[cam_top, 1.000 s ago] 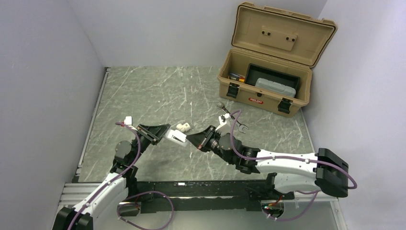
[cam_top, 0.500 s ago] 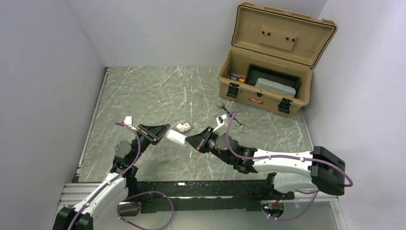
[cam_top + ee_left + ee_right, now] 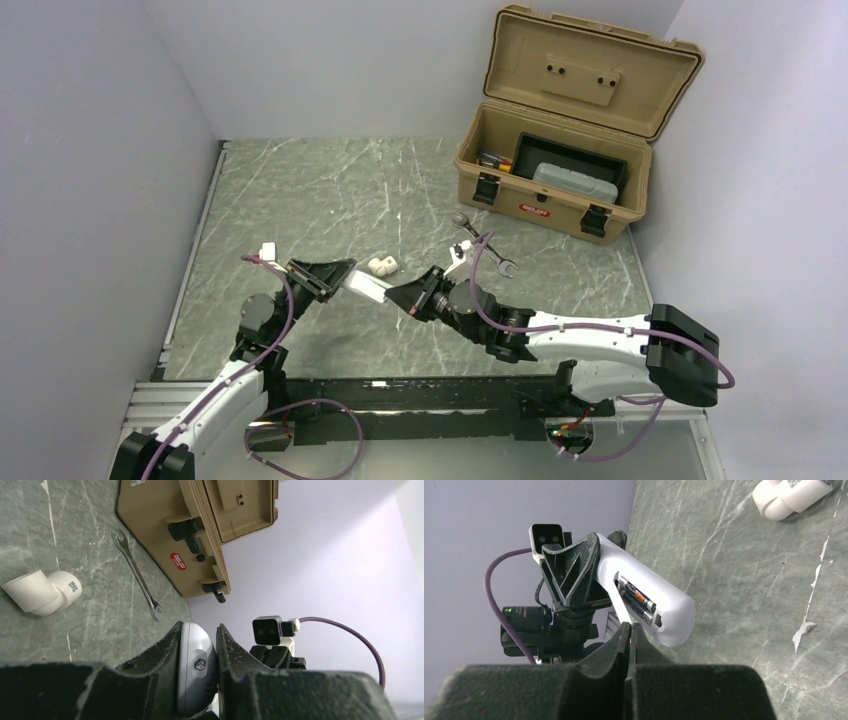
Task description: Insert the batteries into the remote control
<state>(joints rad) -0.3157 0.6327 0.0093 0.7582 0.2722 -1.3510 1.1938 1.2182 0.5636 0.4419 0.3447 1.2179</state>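
Observation:
My left gripper (image 3: 345, 272) is shut on the white remote control (image 3: 368, 288) and holds it above the table; its jaws clamp the rounded end in the left wrist view (image 3: 197, 670). In the right wrist view the remote (image 3: 669, 622) shows its open back, with two dark batteries (image 3: 638, 601) lying side by side in the compartment. My right gripper (image 3: 628, 626) is shut on a thin white strip, apparently the battery cover, seen edge-on. Its tips sit right at the compartment's near edge. In the top view the right gripper (image 3: 395, 291) meets the remote's free end.
A white pipe fitting (image 3: 381, 265) lies just behind the remote. A silver wrench (image 3: 483, 245) lies to the right of it. An open tan toolbox (image 3: 560, 170) stands at the back right. Grey walls close in on both sides.
My right gripper has edged a little to the left, closer to the remote's end. The left gripper and the remote have stayed put.

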